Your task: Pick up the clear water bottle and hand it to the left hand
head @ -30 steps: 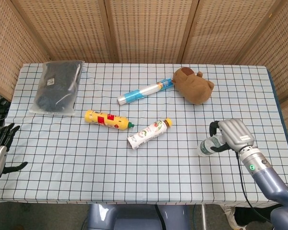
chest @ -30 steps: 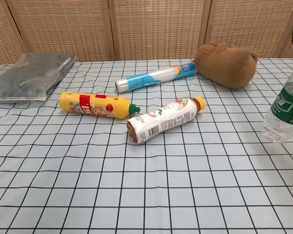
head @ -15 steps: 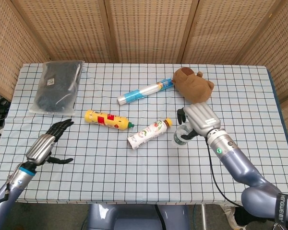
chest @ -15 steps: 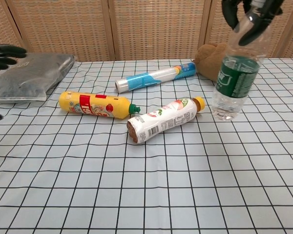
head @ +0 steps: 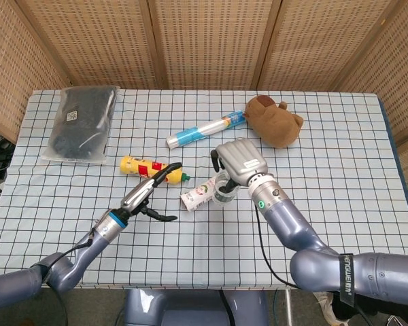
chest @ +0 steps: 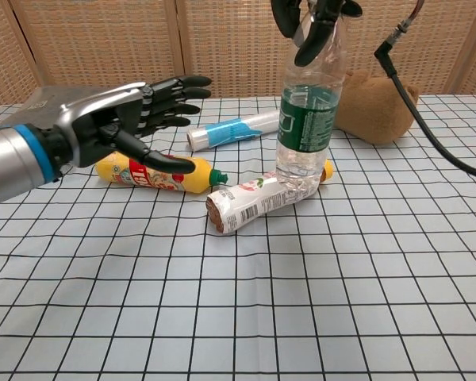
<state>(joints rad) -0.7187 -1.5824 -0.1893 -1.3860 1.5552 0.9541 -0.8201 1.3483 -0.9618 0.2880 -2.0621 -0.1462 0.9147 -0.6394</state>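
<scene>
1. One clear water bottle (chest: 308, 111) is what matters here. It's upright with a green label, held by its top in the right hand (chest: 313, 17), hanging in the air just above the white yogurt bottle (chest: 263, 195). In the head view the right hand (head: 239, 160) covers most of it.

2. Big change: a second ago that bottle was off to the right of the middle of the table, half a second ago it was partway in, and now it's over the middle. So the pickup is done and the carry across is basically finished.

3. The left hand (chest: 119, 121) has come in too. It was down at the near-left corner before; now it sits left of the water bottle, fingers spread, thumb out, holding nothing. There's still a clear gap between it and the bottle, so no handover yet.

4. My guess is the next bit is closing that gap and getting the left fingers around the label area before the right lets go.

5. Around the water bottle: yellow sauce bottle (chest: 155, 171) to the left, under the left hand from the chest view; blue-and-white tube (chest: 246, 128) behind; brown plush toy (head: 275, 121) behind and right; dark plastic bag (head: 81, 122) far back-left on the checked tablecloth (chest: 301, 317).
</scene>
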